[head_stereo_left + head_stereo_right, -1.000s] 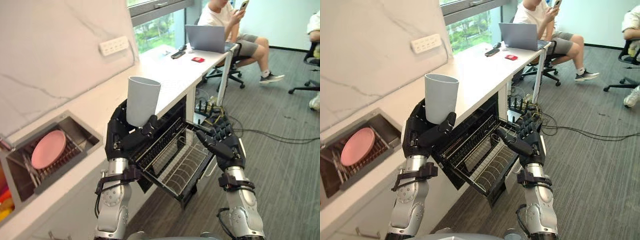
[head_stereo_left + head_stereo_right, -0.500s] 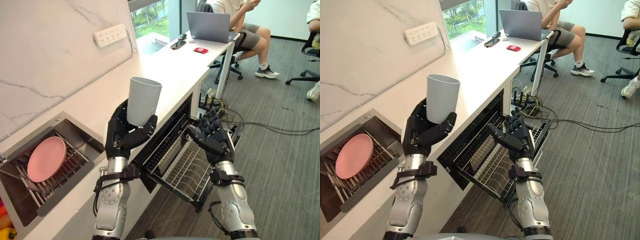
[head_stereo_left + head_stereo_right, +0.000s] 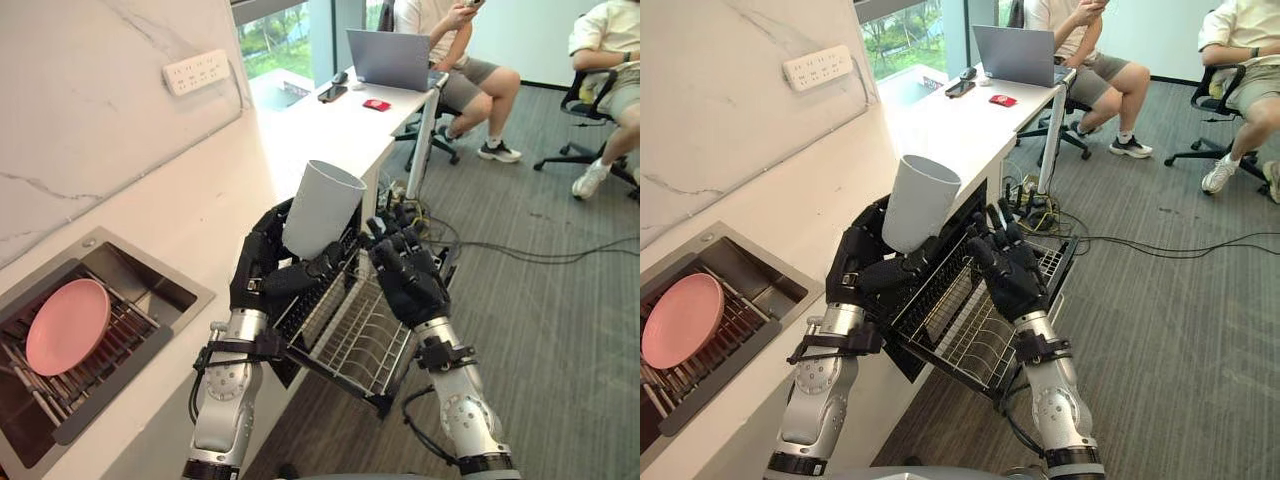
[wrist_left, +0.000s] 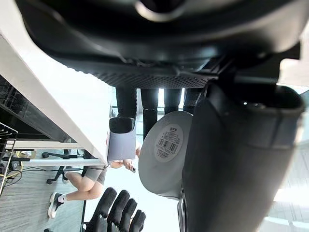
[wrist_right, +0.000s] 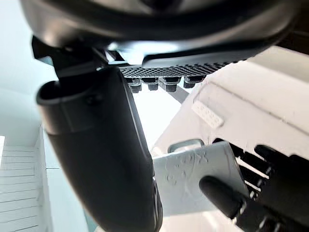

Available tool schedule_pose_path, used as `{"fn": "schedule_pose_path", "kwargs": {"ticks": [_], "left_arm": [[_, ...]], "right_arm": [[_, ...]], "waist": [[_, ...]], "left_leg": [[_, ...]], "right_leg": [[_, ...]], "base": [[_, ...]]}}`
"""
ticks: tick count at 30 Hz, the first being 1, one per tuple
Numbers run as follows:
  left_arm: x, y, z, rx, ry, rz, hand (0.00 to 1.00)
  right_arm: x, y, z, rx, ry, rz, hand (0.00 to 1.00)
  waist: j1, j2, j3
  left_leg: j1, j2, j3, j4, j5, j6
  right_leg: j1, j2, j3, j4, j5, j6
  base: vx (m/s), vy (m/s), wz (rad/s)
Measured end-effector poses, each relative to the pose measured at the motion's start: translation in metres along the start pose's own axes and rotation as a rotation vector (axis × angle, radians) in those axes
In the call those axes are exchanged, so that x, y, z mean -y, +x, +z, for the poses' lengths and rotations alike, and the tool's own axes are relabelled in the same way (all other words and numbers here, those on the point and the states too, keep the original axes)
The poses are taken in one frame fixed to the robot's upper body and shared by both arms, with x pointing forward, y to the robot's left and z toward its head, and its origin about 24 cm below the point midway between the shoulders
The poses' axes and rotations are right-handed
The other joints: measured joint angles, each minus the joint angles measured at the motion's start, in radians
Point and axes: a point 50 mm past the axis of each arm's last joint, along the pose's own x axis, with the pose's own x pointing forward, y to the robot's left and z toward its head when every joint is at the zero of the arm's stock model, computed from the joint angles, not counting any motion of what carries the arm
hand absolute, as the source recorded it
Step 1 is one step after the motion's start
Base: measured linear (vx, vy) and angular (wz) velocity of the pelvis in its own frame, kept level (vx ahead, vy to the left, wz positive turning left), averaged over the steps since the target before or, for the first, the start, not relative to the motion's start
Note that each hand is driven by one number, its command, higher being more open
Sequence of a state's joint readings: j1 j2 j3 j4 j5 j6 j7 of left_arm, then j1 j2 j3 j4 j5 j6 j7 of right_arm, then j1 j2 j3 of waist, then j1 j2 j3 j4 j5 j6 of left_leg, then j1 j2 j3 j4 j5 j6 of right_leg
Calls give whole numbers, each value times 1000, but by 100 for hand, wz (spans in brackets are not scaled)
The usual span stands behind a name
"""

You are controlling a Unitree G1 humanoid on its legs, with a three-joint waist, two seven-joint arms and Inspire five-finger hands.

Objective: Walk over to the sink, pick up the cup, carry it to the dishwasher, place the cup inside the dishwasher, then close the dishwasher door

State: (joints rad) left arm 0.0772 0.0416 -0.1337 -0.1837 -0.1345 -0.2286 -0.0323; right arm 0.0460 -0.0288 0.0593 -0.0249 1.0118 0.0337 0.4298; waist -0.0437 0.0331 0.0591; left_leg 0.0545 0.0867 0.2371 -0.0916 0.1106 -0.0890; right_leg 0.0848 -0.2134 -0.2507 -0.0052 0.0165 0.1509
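A pale grey cup (image 3: 320, 208) tilts to the right in my left hand (image 3: 268, 272), whose fingers and thumb curl round its lower half; its base (image 4: 166, 150) shows in the left wrist view. It hangs above the pulled-out wire rack (image 3: 368, 340) of the open dishwasher (image 3: 940, 310) under the counter. My right hand (image 3: 405, 278) is raised just right of the cup, fingers straight and spread, holding nothing. In the right wrist view the cup (image 5: 198, 174) appears past the right thumb.
A sink (image 3: 150, 290) with a pink plate (image 3: 65, 325) on a rack is set in the white counter (image 3: 290, 130) at left. A laptop (image 3: 390, 60) stands at the counter's far end beside two seated people (image 3: 450, 60). Cables (image 3: 540, 250) lie on the grey carpet at right.
The camera has shifted. My left hand has tipped the cup to the right over the rack, and my right hand has risen close beside the cup.
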Motion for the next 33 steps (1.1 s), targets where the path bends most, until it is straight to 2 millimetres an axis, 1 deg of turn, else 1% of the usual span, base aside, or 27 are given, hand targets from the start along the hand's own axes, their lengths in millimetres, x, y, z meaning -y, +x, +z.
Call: {"fn": "schedule_pose_path", "kwargs": {"ticks": [1,6,11,16,23,24,29,30,33], "left_arm": [[2,0,1,12,4,-17,0],[10,4,4,32,46,-113,0],[16,3,2,21,68,-187,0],[19,2,1,18,65,-213,0],[20,1,1,10,71,-231,0],[19,1,0,7,76,-233,0],[18,1,-1,-11,80,-234,0],[17,1,-2,-15,80,-226,0],[16,1,-2,-20,88,-226,0]], "right_arm": [[-3,2,-2,-7,25,15,100],[-9,8,-7,-23,78,51,100],[-9,12,-5,-24,64,36,100],[-12,13,-9,-43,62,27,100],[-21,25,-7,-65,1,55,100],[-21,26,-6,-69,-18,57,0],[-19,26,-3,-93,-86,61,0],[-18,26,-2,-108,-139,56,0],[-17,27,-1,-113,-183,39,0]], "waist": [[1,0,0],[2,-7,-4],[3,-24,-15],[4,-26,-17],[7,-27,-17],[9,-27,-17],[12,-27,-17],[18,-27,-17],[26,-27,-17]], "left_leg": [[0,2,0,0,4,-4],[-7,8,1,4,13,-1],[-12,10,-3,4,14,-2],[-12,9,-7,4,14,-2],[-12,9,-13,4,18,-1],[-14,8,-16,4,18,-1],[-21,7,-29,4,24,0],[-21,7,-31,4,25,1],[-21,7,-33,4,27,1]], "right_leg": [[0,2,0,-2,0,-1],[0,12,0,-20,11,-6],[2,15,-4,-28,13,-6],[4,14,-6,-28,13,-6],[6,14,-12,-28,14,-7],[6,14,-15,-28,14,-7],[9,14,-28,-28,14,-7],[9,14,-28,-28,14,-7],[10,14,-30,-28,14,-7]], "base": [[-34,-12,-2],[-9,-3,0],[0,-2,1],[-33,-1,2],[-17,-1,1],[-16,-4,5],[-22,-5,8],[0,0,0],[-25,-2,1]]}}
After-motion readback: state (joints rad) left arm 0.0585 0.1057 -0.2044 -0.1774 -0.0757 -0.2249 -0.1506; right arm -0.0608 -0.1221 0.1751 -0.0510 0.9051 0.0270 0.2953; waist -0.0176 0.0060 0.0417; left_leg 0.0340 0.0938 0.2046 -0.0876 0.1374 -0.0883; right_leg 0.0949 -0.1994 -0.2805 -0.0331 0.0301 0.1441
